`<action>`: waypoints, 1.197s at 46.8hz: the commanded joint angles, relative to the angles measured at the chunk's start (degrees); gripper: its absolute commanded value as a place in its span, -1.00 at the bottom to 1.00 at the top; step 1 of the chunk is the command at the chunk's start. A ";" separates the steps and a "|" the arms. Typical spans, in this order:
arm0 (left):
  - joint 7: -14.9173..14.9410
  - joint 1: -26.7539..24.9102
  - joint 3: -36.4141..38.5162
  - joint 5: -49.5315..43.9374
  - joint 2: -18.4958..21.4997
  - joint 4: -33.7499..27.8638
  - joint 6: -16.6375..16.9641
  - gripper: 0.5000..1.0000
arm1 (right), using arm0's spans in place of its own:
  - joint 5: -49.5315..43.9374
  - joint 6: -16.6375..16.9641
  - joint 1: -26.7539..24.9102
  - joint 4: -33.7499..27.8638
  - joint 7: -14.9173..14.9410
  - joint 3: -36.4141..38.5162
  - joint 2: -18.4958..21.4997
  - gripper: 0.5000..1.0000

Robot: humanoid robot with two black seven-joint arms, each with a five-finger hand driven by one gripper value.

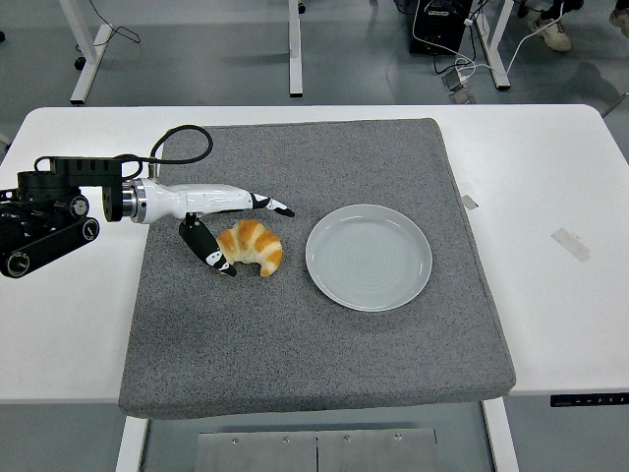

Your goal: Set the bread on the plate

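A golden croissant (254,246) lies on the grey mat (314,324), left of an empty pale plate (369,257). My left hand (251,234) reaches in from the left and straddles the croissant. Its long fingers (265,204) stretch over the far side of the bread and its thumb (209,250) sits at the bread's near left end. The fingers are spread and do not hold the bread. The right arm is out of view.
The mat lies on a white table (550,197). Two small bits of tape (571,244) lie on the table right of the mat. Desk legs and cables stand on the floor beyond the far edge.
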 commanded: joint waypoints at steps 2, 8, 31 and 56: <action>0.00 -0.18 1.54 0.01 -0.02 0.27 1.05 0.80 | 0.00 0.00 0.03 0.00 0.00 -0.01 0.00 1.00; 0.00 -0.45 2.95 0.01 -0.11 0.44 2.11 0.74 | 0.00 0.00 0.03 0.00 0.00 0.07 0.00 1.00; 0.00 -0.45 5.05 0.01 -1.34 1.32 4.74 0.10 | 0.00 0.00 0.03 0.00 0.00 0.07 0.00 1.00; 0.00 -1.24 6.02 -0.08 -3.18 3.70 6.06 -0.93 | 0.00 0.00 0.03 0.00 0.00 -0.01 0.00 1.00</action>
